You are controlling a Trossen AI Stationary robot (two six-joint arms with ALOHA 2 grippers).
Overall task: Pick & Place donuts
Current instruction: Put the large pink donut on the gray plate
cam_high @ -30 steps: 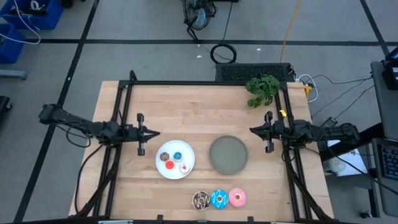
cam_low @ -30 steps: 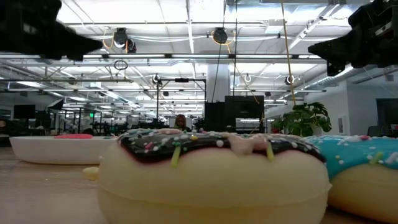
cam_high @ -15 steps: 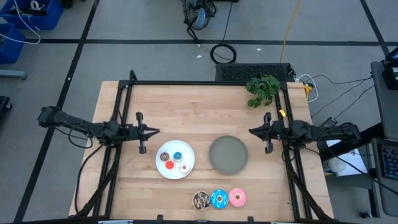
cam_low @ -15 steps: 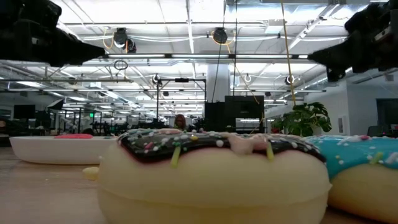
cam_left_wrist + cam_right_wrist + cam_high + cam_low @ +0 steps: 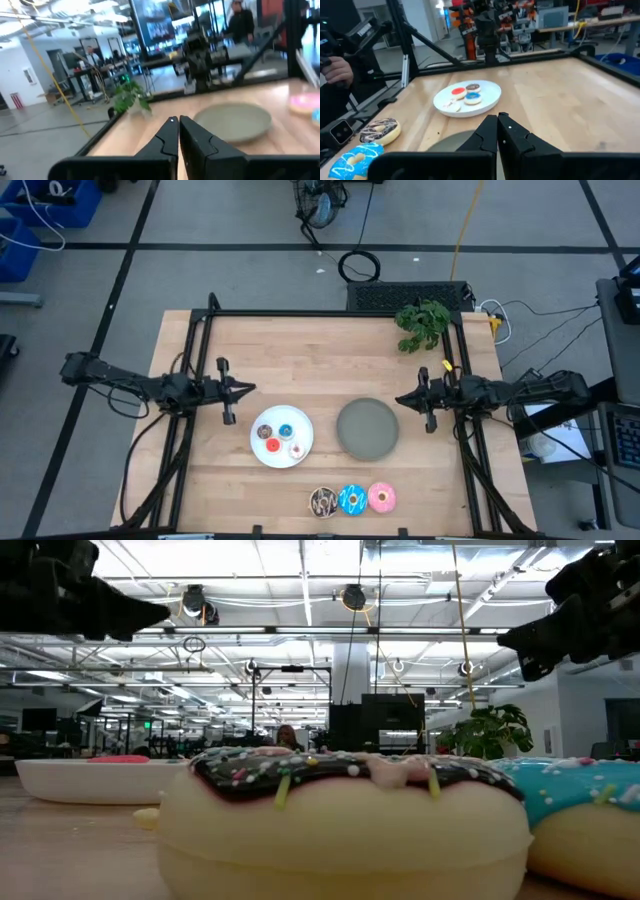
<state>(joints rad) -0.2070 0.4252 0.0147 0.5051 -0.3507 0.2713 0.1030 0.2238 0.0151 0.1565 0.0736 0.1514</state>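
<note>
Four tiny donuts, brown (image 5: 265, 431), blue (image 5: 286, 430), red (image 5: 272, 445) and white-pink (image 5: 295, 449), lie on the round white plate (image 5: 282, 420). Three larger donuts rest flat in a row by the table's near edge: dark brown with sprinkles (image 5: 323, 501), blue (image 5: 352, 499), pink (image 5: 381, 497). The round grey plate (image 5: 367, 428) sits bare right of the white plate. My left gripper (image 5: 250, 388) hovers shut above the table, beyond the white plate's far-left side. My right gripper (image 5: 398, 400) hovers shut just off the grey plate's far-right rim.
A green plant (image 5: 422, 323) stands at the table's far right corner. Black frame rails (image 5: 330, 313) run along the far, left and right sides. A person's hand (image 5: 335, 67) shows beyond the table's near edge. Bare wood lies between the two grippers.
My right gripper has moved a little toward the table's near edge, closer to the grey plate, staying shut. The donuts and plates have kept still.
</note>
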